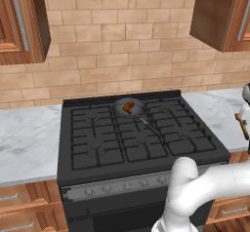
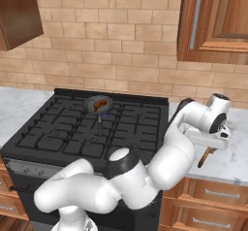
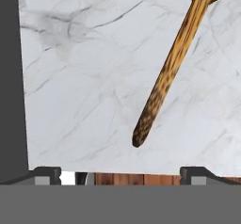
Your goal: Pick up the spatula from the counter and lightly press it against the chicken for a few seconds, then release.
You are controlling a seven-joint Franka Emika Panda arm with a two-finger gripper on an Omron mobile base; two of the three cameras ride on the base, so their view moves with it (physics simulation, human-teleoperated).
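Wood, marble and dark metal.
The spatula (image 3: 172,68) is speckled brown wood with a matt grain; the desk (image 3: 84,100) is smooth white marble veined grey; the stove (image 1: 97,150) looks matt black metal; the cabinets (image 2: 224,21) are polished reddish wood; the wall (image 1: 122,46) is beige brick.

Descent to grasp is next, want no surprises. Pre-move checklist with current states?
1. Tool open: ok.
2. Speckled brown wooden spatula lying free on white marble counter: ok.
3. Spatula handle centred between the tool's tips: not ok, it slants off to one side.
4. Clearance from tool to counter: cannot tell.
5. Browned chicken in small dark frying pan on black stove: ok.
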